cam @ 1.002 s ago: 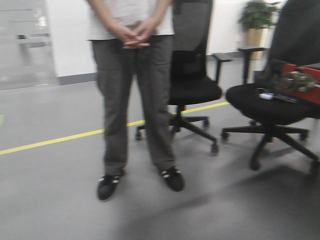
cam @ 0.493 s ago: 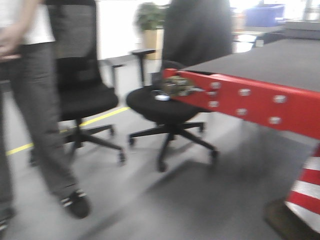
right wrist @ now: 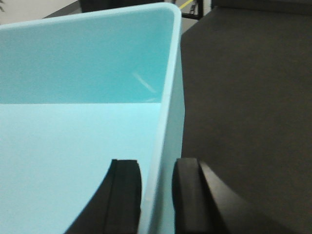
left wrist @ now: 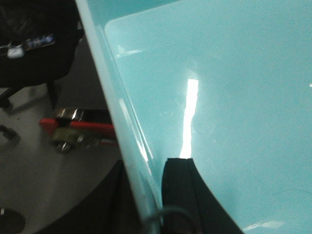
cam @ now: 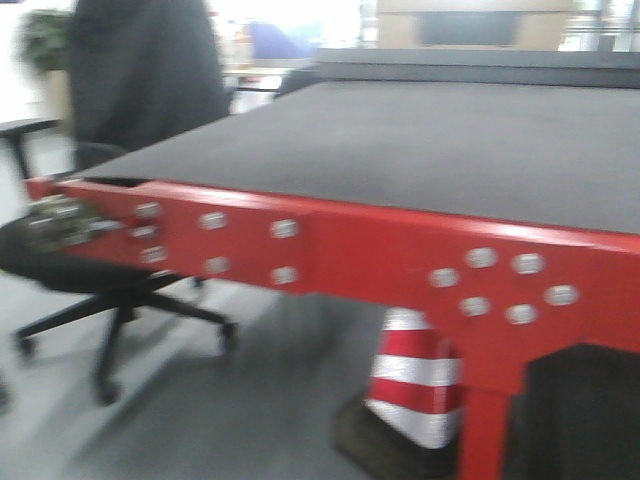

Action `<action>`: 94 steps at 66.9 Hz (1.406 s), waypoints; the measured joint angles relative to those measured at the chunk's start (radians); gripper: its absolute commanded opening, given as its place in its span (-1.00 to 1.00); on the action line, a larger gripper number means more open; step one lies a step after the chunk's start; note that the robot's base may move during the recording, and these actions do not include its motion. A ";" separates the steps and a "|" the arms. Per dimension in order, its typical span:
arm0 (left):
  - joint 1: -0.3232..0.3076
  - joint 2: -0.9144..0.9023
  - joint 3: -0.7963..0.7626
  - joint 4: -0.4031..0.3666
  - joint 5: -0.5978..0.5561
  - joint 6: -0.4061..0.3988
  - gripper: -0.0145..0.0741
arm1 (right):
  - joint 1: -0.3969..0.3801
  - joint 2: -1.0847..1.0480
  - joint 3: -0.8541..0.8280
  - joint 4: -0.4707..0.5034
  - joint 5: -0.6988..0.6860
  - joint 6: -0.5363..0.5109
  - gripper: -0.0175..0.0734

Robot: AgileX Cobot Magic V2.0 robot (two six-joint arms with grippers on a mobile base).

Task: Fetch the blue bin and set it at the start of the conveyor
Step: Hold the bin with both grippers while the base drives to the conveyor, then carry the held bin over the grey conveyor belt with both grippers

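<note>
The blue bin [left wrist: 234, 97] is a pale turquoise tub held up between both arms. My left gripper [left wrist: 146, 200] is shut on its left wall, with one black finger [left wrist: 179, 190] inside and the other outside. My right gripper [right wrist: 157, 195] is shut on the right wall [right wrist: 168, 112], one finger on each side of the rim. The conveyor start [cam: 420, 140] fills the front view as a dark grey belt behind a glossy red front edge [cam: 350, 250]. That red edge [left wrist: 78, 124] also shows below the bin in the left wrist view. Dark belt-like surface [right wrist: 243, 97] lies beside the bin's right wall. The front view does not show the bin.
A red-and-white traffic cone [cam: 415, 385] stands on the floor under the conveyor's front. A black office chair [cam: 110, 290] sits at the conveyor's left end, draped in dark cloth [cam: 140, 80]. A metal fitting [cam: 60, 222] sticks out at the red edge's left corner.
The front view has swung to the right. The standing person and one chair have slid off to the left, the other chair has moved left but is still in view, and the conveyor has come in from the right and now fills the frame.
</note>
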 measured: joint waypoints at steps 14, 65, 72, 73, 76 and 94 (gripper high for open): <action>-0.002 0.000 0.000 0.026 -0.007 0.000 -0.92 | 0.000 0.000 0.000 0.002 0.000 0.002 -0.95; -0.006 0.000 0.000 0.064 -0.019 -0.001 -0.92 | 0.002 0.000 0.000 0.011 0.000 0.002 -0.95; -0.006 0.000 0.000 0.064 -0.019 -0.001 -0.92 | 0.002 0.000 0.000 0.013 0.000 0.002 -0.95; -0.006 0.000 0.000 0.065 -0.019 -0.001 -0.92 | 0.002 0.000 0.000 0.013 0.000 0.002 -0.95; -0.006 0.000 0.000 0.065 -0.019 -0.001 -0.92 | 0.002 0.000 0.000 0.013 0.000 0.002 -0.95; -0.006 0.000 0.000 0.071 -0.043 -0.001 -0.92 | 0.002 0.000 0.000 0.013 0.000 0.004 -0.95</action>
